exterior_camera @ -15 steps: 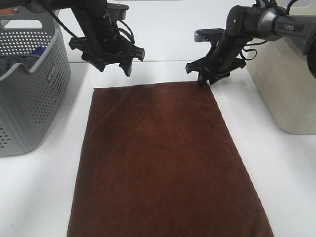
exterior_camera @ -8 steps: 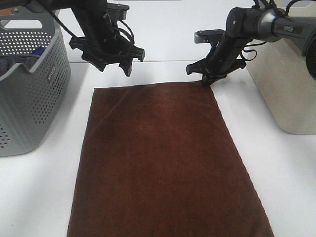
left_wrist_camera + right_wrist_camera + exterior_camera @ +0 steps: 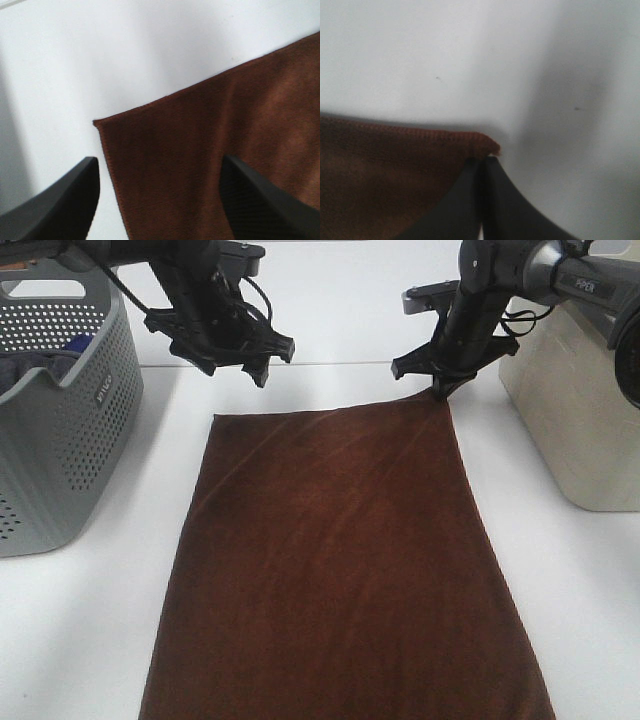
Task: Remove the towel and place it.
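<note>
Step in hand, by my reading: grip both far corners of the towel [image 3: 340, 560] before lifting.

Right gripper [image 3: 441, 393]: jaws pressed together on the very tip of the far right corner. It is a thin hold, so I would lift gently.

Left gripper [image 3: 237, 370]: jaws spread, hanging astride the far left corner. I would lower it straight and bite past the hem.

Item: towel, one. Dark brown terry, plain, rectangular, stitched hems. It lies flat on the white table [image 3: 90, 640]. The near edge runs out of the high view. A faint diagonal crease runs from the far right corner toward the left edge. The far right corner is peaked up into the pinch.
</note>
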`<state>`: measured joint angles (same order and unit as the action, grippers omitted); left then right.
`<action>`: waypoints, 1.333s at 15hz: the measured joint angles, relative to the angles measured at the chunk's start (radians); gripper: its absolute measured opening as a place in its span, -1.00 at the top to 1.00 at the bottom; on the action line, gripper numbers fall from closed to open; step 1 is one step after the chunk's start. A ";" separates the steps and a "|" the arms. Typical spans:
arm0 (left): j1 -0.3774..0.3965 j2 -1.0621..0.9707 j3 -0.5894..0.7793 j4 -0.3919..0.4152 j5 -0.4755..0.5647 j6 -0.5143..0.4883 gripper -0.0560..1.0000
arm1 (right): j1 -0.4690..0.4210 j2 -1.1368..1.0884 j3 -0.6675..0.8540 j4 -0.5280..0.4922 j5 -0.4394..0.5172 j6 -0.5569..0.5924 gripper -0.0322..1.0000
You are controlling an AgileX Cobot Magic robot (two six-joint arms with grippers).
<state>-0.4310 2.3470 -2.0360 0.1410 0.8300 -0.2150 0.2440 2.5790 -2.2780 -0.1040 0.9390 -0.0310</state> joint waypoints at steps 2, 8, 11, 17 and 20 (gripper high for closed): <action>0.000 0.034 -0.001 0.020 -0.040 -0.012 -0.25 | 0.000 0.000 -0.013 -0.021 0.021 0.003 0.94; 0.035 0.176 -0.122 0.026 -0.052 -0.090 -0.23 | 0.000 0.000 -0.014 -0.022 0.026 0.003 0.94; 0.042 0.220 -0.159 0.026 -0.054 -0.093 -0.23 | 0.000 0.000 -0.014 -0.022 0.027 0.003 0.94; 0.061 0.260 -0.163 0.023 -0.054 -0.124 -0.12 | 0.000 0.000 -0.014 -0.022 0.027 0.012 0.94; 0.061 0.271 -0.169 0.016 -0.065 -0.128 0.05 | 0.000 0.000 -0.014 -0.018 0.028 0.017 0.94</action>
<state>-0.3700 2.6180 -2.2050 0.1570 0.7650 -0.3430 0.2440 2.5790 -2.2920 -0.1220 0.9670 -0.0140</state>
